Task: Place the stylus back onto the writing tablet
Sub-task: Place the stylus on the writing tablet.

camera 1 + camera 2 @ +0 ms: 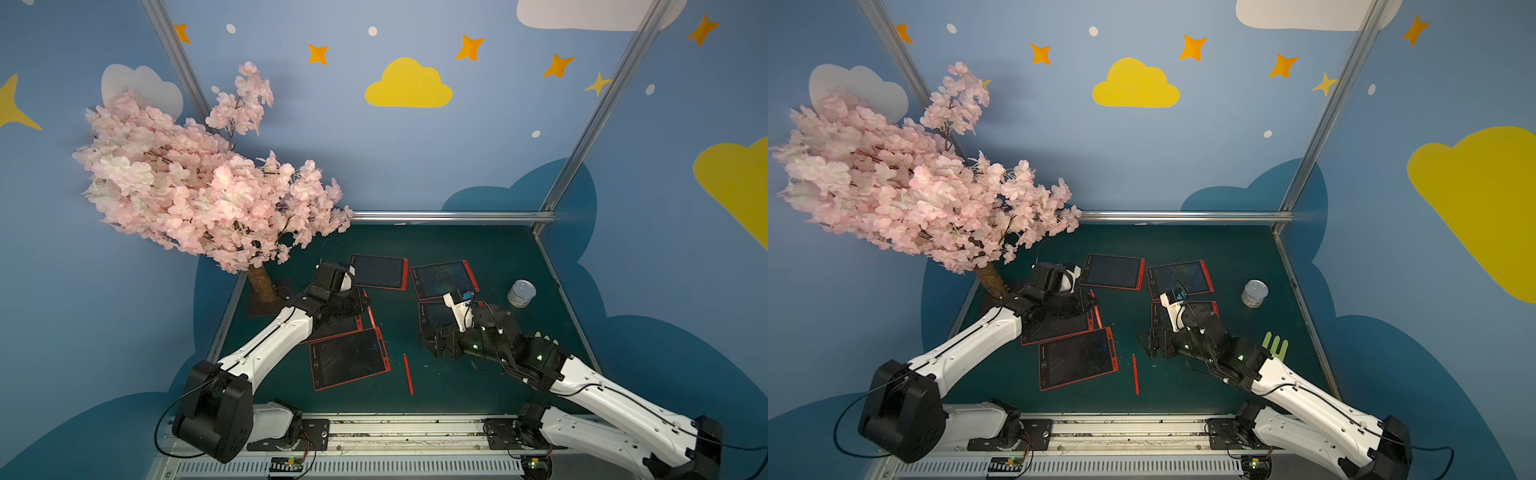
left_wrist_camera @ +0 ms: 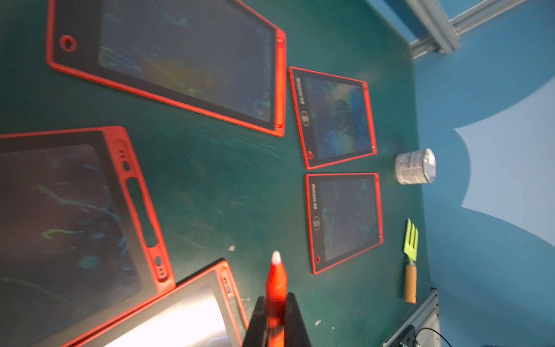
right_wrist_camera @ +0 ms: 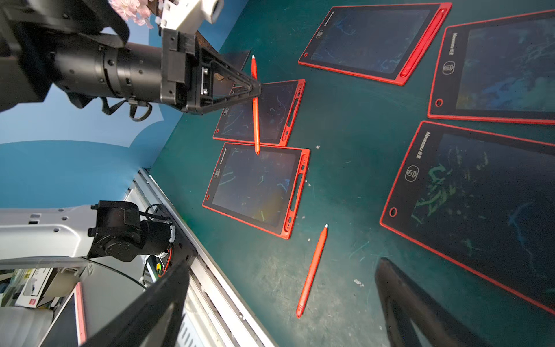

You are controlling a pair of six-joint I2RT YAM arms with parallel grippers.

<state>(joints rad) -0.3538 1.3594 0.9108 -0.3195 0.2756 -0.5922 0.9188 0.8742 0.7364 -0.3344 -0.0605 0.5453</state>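
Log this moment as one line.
left end effector: shut on stylus | right end effector: open, empty | second stylus: lying on table | task: not yet done

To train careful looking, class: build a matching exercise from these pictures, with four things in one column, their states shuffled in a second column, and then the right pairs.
Things:
1 left gripper
2 right gripper
3 loose stylus
4 tin can

States:
A lying flat on the green mat
B open, empty
C standing upright
D shut on a second stylus

Pairs: 1-D, 2-B, 3-A, 4-C
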